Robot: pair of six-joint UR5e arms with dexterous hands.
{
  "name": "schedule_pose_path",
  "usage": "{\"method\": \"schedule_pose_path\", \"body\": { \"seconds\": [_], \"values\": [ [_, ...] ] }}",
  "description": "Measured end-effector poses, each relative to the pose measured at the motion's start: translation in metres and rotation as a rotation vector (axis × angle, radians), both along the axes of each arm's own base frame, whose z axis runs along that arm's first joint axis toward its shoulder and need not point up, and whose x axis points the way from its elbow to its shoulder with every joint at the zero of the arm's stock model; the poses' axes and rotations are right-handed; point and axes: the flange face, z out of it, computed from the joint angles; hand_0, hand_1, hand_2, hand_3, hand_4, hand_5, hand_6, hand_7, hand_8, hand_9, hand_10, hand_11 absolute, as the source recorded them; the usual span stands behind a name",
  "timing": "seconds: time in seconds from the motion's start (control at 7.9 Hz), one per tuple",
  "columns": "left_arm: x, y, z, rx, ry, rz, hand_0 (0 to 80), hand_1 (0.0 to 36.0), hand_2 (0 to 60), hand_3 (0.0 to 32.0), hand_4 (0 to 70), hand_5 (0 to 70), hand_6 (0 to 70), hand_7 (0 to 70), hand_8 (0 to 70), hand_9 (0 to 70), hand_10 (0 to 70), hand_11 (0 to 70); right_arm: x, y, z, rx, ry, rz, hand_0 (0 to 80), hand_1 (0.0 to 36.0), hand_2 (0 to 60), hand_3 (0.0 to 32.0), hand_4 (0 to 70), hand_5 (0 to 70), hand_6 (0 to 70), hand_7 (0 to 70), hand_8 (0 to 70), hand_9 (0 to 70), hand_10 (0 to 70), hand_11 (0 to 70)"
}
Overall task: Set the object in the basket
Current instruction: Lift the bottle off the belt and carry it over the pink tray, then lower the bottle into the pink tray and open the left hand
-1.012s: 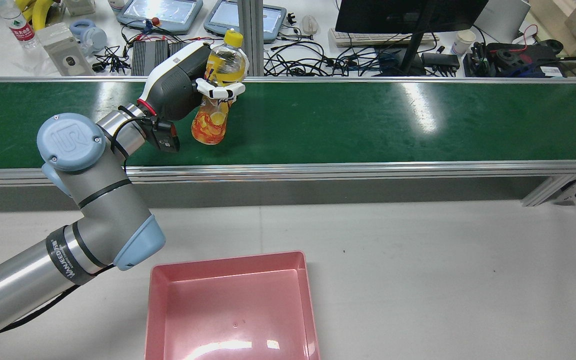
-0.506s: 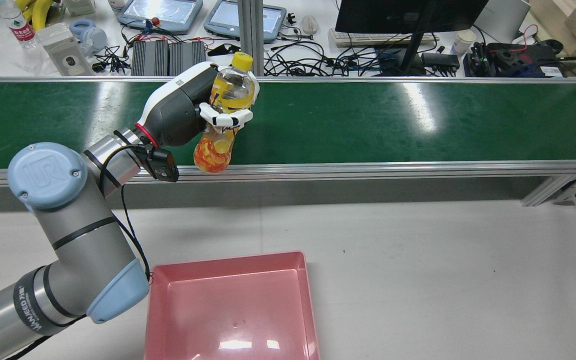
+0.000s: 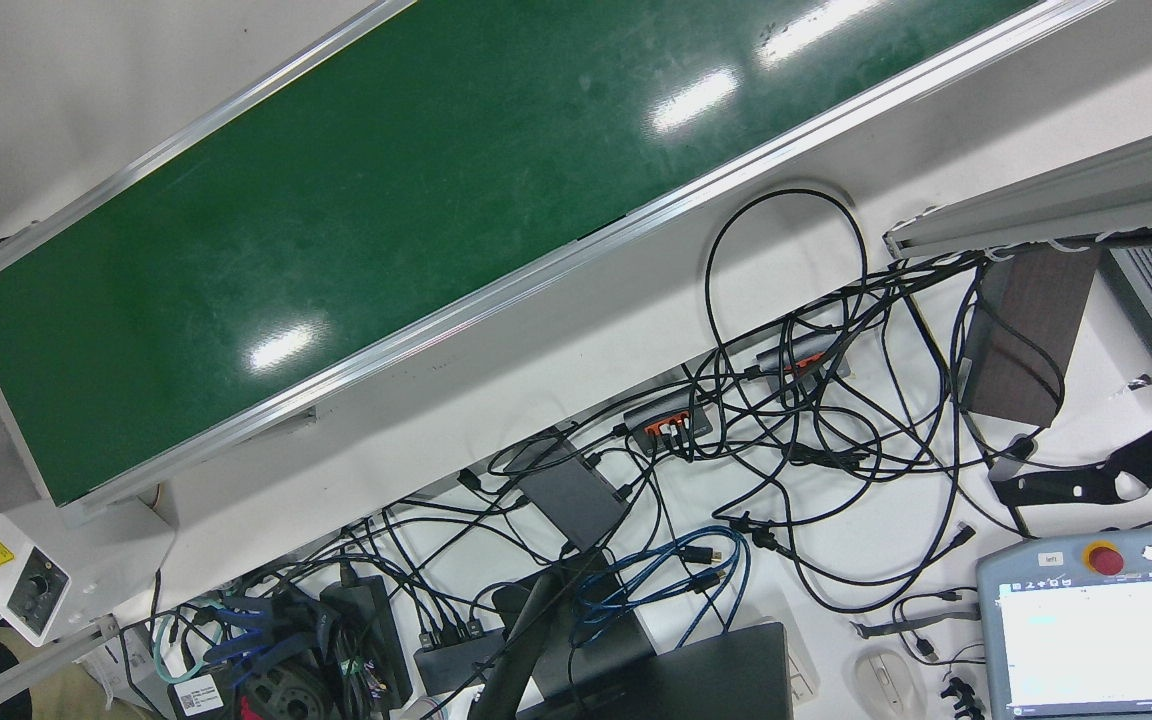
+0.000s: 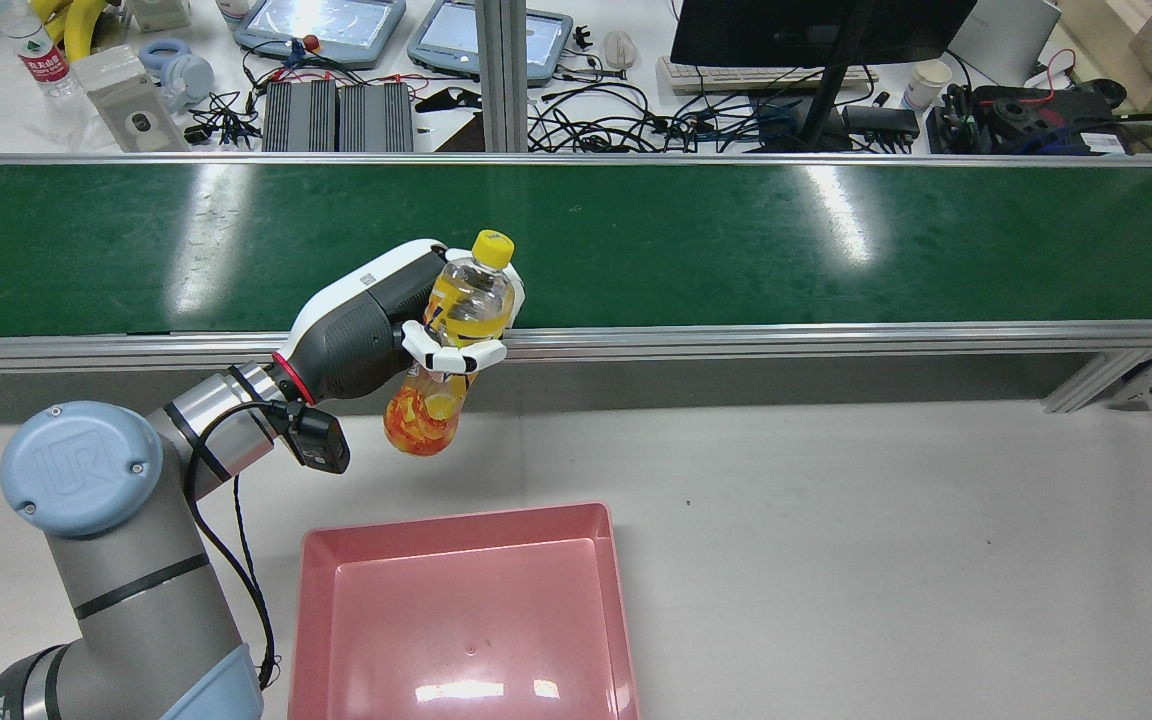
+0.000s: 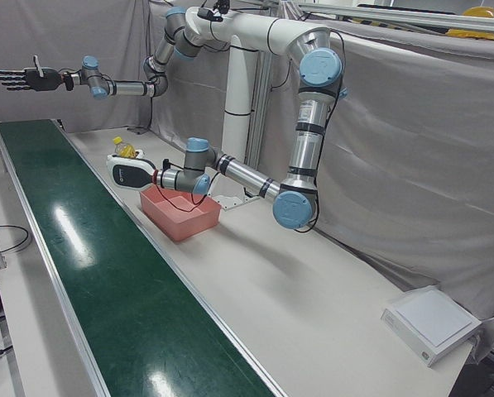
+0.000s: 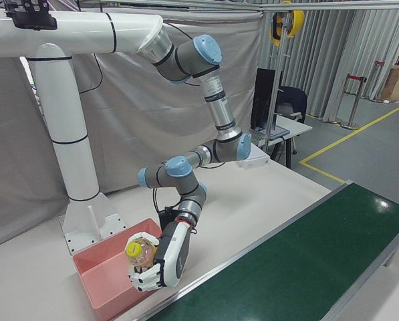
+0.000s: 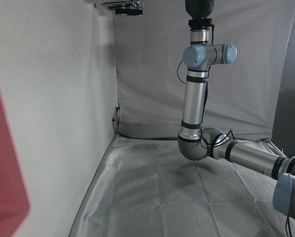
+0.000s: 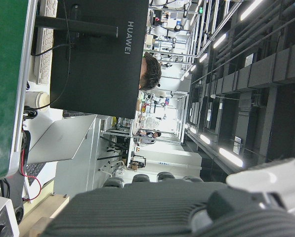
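Note:
My left hand (image 4: 376,325) is shut on a clear bottle of orange drink (image 4: 423,415) with a yellow cap. It holds the bottle nearly upright in the air, over the conveyor's near rail and the white table. The pink basket (image 4: 456,520) lies on the table below it, closer to the robot, with nothing in it. The right-front view shows the left hand (image 6: 167,259) and bottle (image 6: 140,251) beside the basket (image 6: 95,284). My black right hand (image 5: 19,78) hangs high over the belt's far end, open with fingers spread.
The green conveyor belt (image 4: 736,240) runs across the station with aluminium rails. Beyond it a desk carries cables, tablets, a monitor (image 4: 816,30) and a person's head shows behind that monitor (image 8: 149,71). A white box (image 5: 433,318) sits at the table's far corner.
My left hand has carried the bottle from above the belt back over the near rail toward the basket, and lower. The bottle stays in its hold.

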Motion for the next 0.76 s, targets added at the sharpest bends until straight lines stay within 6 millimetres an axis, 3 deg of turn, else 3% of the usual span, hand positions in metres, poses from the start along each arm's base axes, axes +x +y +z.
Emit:
{"method": "schedule_pose_path", "body": {
  "seconds": [0.13, 0.25, 0.38, 0.51, 0.63, 0.76],
  "values": [
    [0.017, 0.02, 0.0, 0.003, 0.001, 0.04, 49.0, 30.5, 60.0, 0.0, 52.2, 70.0, 46.8, 68.0, 68.8, 70.0, 66.7, 70.0, 0.0, 0.0, 0.0, 0.0, 0.0, 0.0, 0.0, 0.0, 0.0, 0.0, 0.0, 0.0, 0.0, 0.0, 0.0, 0.0, 0.0, 0.0],
    [0.029, 0.035, -0.002, 0.008, 0.005, 0.067, 48.4, 25.9, 60.0, 0.0, 50.5, 70.0, 41.8, 63.6, 64.8, 70.0, 63.4, 70.0, 0.0, 0.0, 0.0, 0.0, 0.0, 0.0, 0.0, 0.0, 0.0, 0.0, 0.0, 0.0, 0.0, 0.0, 0.0, 0.0, 0.0, 0.0],
    [0.032, 0.042, -0.005, 0.015, 0.012, 0.08, 49.3, 20.6, 60.0, 0.0, 50.0, 70.0, 34.2, 53.8, 55.7, 70.0, 54.1, 70.0, 0.0, 0.0, 0.0, 0.0, 0.0, 0.0, 0.0, 0.0, 0.0, 0.0, 0.0, 0.0, 0.0, 0.0, 0.0, 0.0, 0.0, 0.0],
    [0.026, 0.051, 0.0, 0.018, 0.015, 0.085, 48.7, 18.4, 60.0, 0.0, 47.2, 65.6, 27.5, 43.9, 48.0, 61.6, 46.8, 66.3, 0.0, 0.0, 0.0, -0.001, 0.0, -0.001, 0.0, 0.0, 0.0, 0.0, 0.0, 0.0, 0.0, 0.0, 0.0, 0.0, 0.0, 0.0],
    [0.012, 0.066, 0.011, 0.028, 0.009, 0.085, 48.7, 13.6, 34.8, 0.0, 38.1, 58.2, 18.2, 27.3, 36.2, 45.1, 36.6, 52.0, 0.0, 0.0, 0.0, -0.001, 0.0, -0.001, 0.0, 0.0, 0.0, 0.0, 0.0, 0.0, 0.0, 0.0, 0.0, 0.0, 0.0, 0.0],
    [-0.009, 0.083, 0.02, 0.045, 0.003, 0.08, 48.5, 11.6, 23.6, 0.0, 33.1, 55.4, 15.1, 19.6, 29.7, 36.7, 32.3, 46.6, 0.0, 0.0, 0.0, 0.0, 0.0, -0.001, 0.0, 0.0, 0.0, 0.0, 0.0, 0.0, 0.0, 0.0, 0.0, 0.0, 0.0, 0.0]
  ]
}}
